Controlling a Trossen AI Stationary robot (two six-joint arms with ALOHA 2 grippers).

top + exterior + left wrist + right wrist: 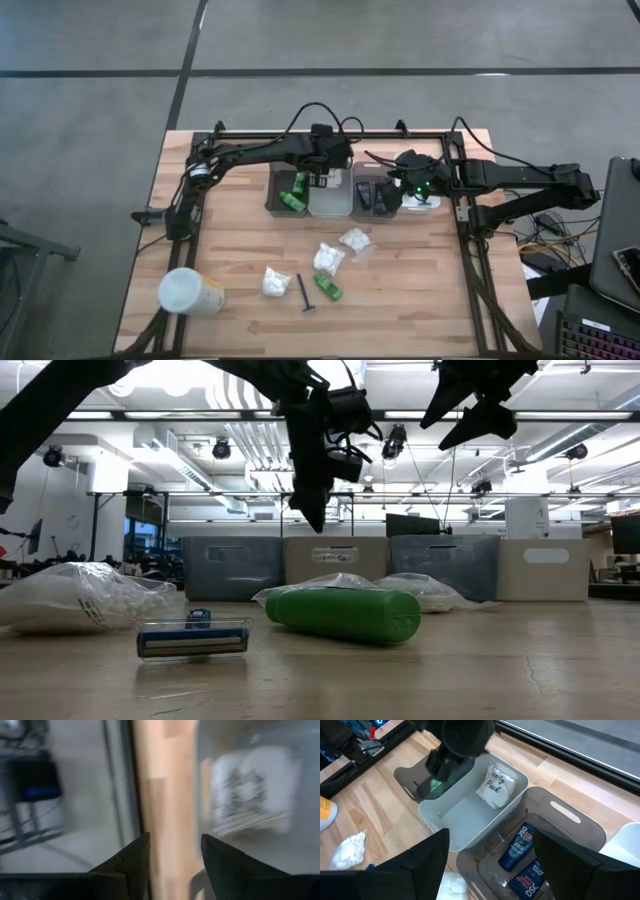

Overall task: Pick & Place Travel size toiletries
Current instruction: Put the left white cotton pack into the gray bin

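Nearest the table's front edge, a razor lies flat on the wood, its thin dark handle running front to back and its blade head turned to the front. Just beside it on the right, a bright green bottle lies on its side, its long axis slanting across the boards; from table height it shows as a smooth green cylinder stretched left to right. Left of the razor rests a white crinkly packet, and two more packets sit farther back toward the middle, near one another. A big white cylinder with a yellowish base lies at the front left corner, well apart from the small items. Bare wood lies open on both sides of the cluster and between it and the row of bins.

Farther back, four bins stand side by side. The leftmost bin holds green bottles. The next bin holds one white packet against its far wall. The third bin holds dark blue-labelled tubes lying lengthwise. The fourth bin, white, stands at the right end.

Left gripper hangs above the second bin, fingers parted with nothing between them. Right gripper hovers over the third bin, fingers spread wide and empty.
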